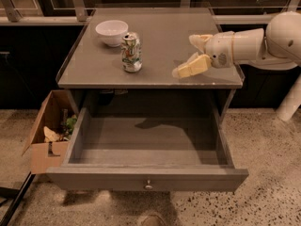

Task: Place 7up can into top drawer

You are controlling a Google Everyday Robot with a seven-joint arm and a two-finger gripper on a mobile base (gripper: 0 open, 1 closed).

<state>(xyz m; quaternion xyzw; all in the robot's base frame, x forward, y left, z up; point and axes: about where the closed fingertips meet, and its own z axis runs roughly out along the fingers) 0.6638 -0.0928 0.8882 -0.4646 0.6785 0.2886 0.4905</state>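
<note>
The 7up can [131, 52], white and green with red marks and a silver top, stands upright on the grey tabletop [160, 76], left of centre. The top drawer [148, 179] is pulled fully open below the tabletop; its inside is bare and a small round knob sits at the centre of its front panel. My gripper [190, 55] comes in from the right on a white arm, above the right part of the tabletop. Its cream fingers are spread apart and hold nothing. It is well to the right of the can, not touching it.
A white bowl [112, 31] stands on the tabletop just behind and left of the can. A brown cardboard box [46, 133] with scraps sits on the speckled floor left of the drawer. A dark cabinet wall runs behind the table.
</note>
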